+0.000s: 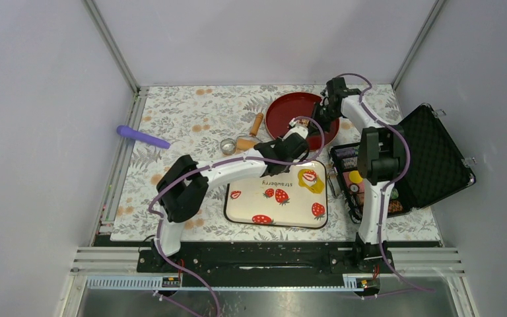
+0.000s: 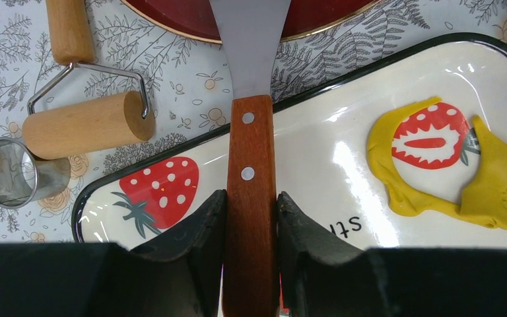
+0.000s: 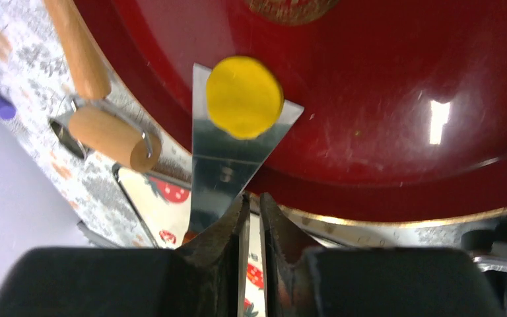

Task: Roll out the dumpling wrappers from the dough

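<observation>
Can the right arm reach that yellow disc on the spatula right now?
Probably yes: the disc lies uncovered on the spatula over the red plate, just ahead of the right gripper.

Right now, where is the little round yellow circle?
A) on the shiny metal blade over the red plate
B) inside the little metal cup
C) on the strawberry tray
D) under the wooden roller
A: in the right wrist view the dumpling wrapper lies on the blade tip of the scraper held by the left gripper, over the red plate.
</observation>
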Robot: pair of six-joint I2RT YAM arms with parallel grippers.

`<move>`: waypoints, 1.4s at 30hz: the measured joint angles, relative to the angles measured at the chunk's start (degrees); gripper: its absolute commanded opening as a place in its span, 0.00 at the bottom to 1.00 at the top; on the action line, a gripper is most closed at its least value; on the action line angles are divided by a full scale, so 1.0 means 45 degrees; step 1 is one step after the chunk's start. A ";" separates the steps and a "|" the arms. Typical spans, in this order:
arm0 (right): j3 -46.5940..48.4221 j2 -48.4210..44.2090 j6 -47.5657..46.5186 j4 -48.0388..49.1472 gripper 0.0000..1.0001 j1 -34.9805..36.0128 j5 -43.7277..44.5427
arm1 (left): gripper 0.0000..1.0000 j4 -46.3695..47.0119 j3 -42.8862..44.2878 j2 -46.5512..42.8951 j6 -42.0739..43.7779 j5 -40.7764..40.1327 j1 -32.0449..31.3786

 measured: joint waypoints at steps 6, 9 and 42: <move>0.2021 0.1753 -0.0189 -0.0894 0.15 0.0044 0.0651 | 0.00 0.0223 -0.0427 0.0000 -0.0005 0.0058 0.0039; 0.2701 0.2395 -0.0423 -0.1496 0.14 0.0126 0.1180 | 0.00 0.0267 -0.0588 -0.0005 -0.0005 0.0112 0.0058; -0.0510 0.1365 -0.1525 -0.2040 0.09 0.1287 0.0544 | 0.00 0.0656 -0.0622 -0.0714 0.0306 0.0850 0.0359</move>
